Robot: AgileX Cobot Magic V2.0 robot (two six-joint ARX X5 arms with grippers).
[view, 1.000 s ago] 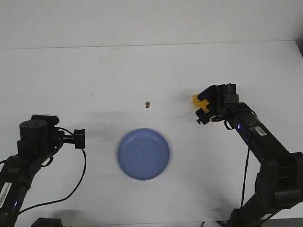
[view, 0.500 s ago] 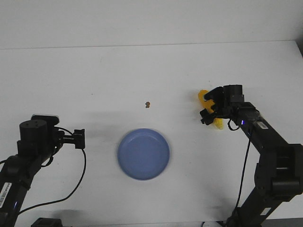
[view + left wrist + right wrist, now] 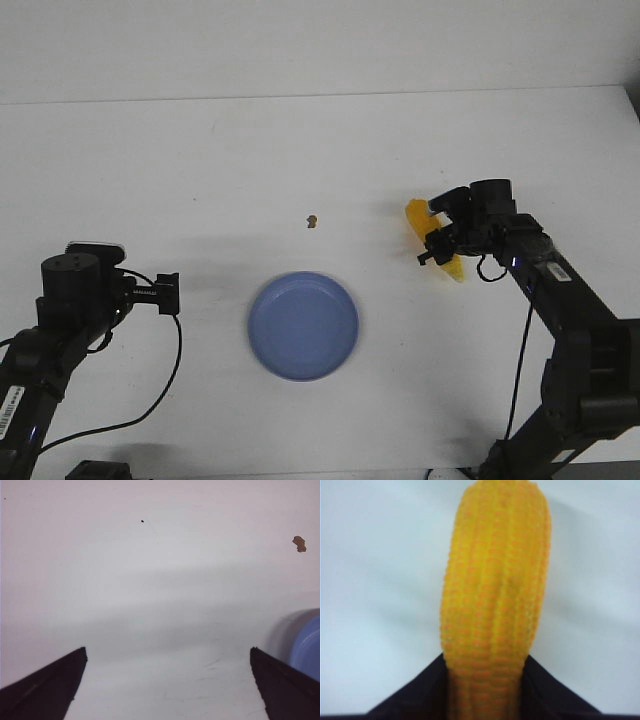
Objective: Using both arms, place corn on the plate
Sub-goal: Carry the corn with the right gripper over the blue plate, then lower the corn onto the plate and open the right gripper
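White worktop (image 3: 300, 140), plain. My right hand (image 3: 440, 238) pinches the corn (image 3: 418, 215) around its middle, off to the plate's (image 3: 303, 325) right; cob's long axis runs diagonally, held middle partly hidden by fingers. Left hand (image 3: 167, 685) spread, holding nothing. Small brown crumb (image 3: 313, 220) beyond the plate.
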